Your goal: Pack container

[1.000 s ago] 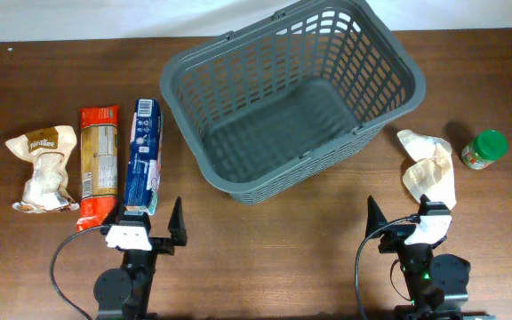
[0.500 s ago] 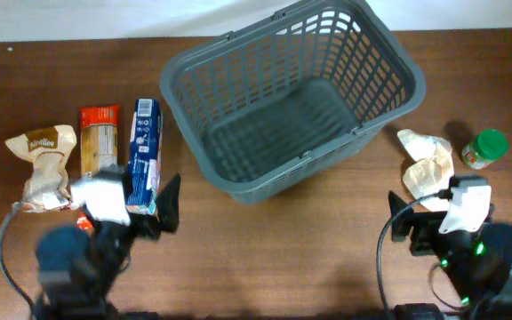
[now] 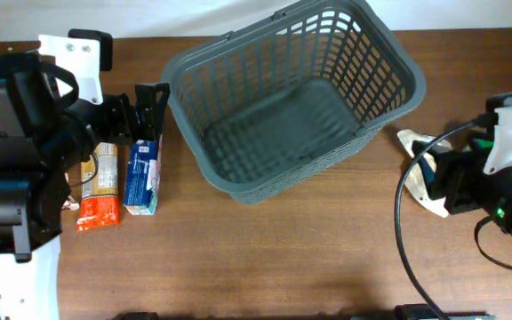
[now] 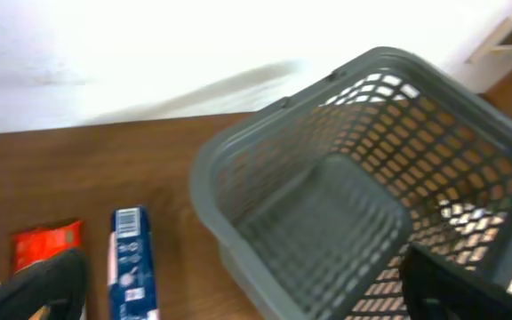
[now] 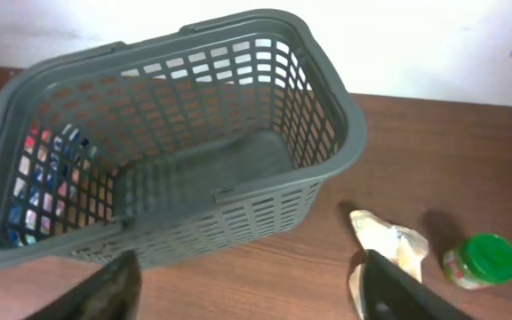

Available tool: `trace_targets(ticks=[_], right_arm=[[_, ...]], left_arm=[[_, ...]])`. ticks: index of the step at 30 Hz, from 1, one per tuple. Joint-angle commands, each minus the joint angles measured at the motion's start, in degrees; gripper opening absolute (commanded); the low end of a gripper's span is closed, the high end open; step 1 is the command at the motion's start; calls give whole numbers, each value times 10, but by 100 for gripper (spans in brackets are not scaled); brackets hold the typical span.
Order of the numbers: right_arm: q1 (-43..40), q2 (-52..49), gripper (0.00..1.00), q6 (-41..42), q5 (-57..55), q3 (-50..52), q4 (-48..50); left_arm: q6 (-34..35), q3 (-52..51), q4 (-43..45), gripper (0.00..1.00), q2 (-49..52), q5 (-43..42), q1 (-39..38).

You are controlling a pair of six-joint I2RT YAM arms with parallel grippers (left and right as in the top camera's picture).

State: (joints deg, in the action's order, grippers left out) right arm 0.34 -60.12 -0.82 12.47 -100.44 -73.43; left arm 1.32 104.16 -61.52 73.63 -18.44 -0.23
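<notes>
The large dark grey basket (image 3: 413,84) stands empty at the back middle of the table. It also shows in the left wrist view (image 4: 204,173) and the right wrist view (image 5: 349,133). My left gripper (image 3: 148,111) is open and empty, raised above the blue box (image 3: 140,178) beside the basket's left wall. In its own view the left gripper (image 4: 252,298) frames the basket and the blue box (image 4: 132,267). My right gripper (image 3: 438,182) is open and empty, raised over the cream bag (image 3: 413,142). In its own view the right gripper (image 5: 243,289) holds nothing.
A red packet (image 3: 99,209) lies left of the blue box, partly under my left arm; it also shows in the left wrist view (image 4: 47,244). The cream bag (image 5: 385,244) and a green-lidded jar (image 5: 478,262) lie right of the basket.
Both arms have risen from the table's front edge. The left one swung back over the left packets, the right one back and right over the cream bag and jar. No object moved.
</notes>
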Motion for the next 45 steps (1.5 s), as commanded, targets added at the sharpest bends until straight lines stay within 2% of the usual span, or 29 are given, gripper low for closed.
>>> trace_targets(ticks=[1, 2, 3, 4, 7, 12, 21, 32, 39, 45], right_arm=[[-4, -47, 38, 48, 4, -9, 9], [-3, -71, 22, 61, 4, -15, 8], [-3, -85, 16, 71, 4, -20, 8], [-3, -106, 4, 84, 5, -29, 7], [-3, -195, 4, 104, 13, -84, 8], [-3, -259, 4, 104, 13, -131, 13], [-3, -322, 4, 104, 13, -131, 29], [-3, -369, 4, 104, 8, -131, 23], [-3, -394, 4, 103, 9, -131, 4], [-3, -415, 4, 103, 9, -130, -14]], left_arm=[[-11, 12, -4, 61, 3, -31, 1], [-12, 12, -12, 10, 2, -22, -1], [-12, 12, -18, 2, 2, -11, -7], [-12, 12, -28, 2, 2, 5, -19], [-41, 12, -88, 2, 3, 74, -135], [-77, 12, -136, 2, 5, 125, -296], [-77, 12, -162, 2, 33, 125, -452], [-78, 10, -214, 2, 138, 138, -465], [-113, 9, -222, 2, 185, 140, -465], [-113, 9, -229, 2, 216, 188, -465]])
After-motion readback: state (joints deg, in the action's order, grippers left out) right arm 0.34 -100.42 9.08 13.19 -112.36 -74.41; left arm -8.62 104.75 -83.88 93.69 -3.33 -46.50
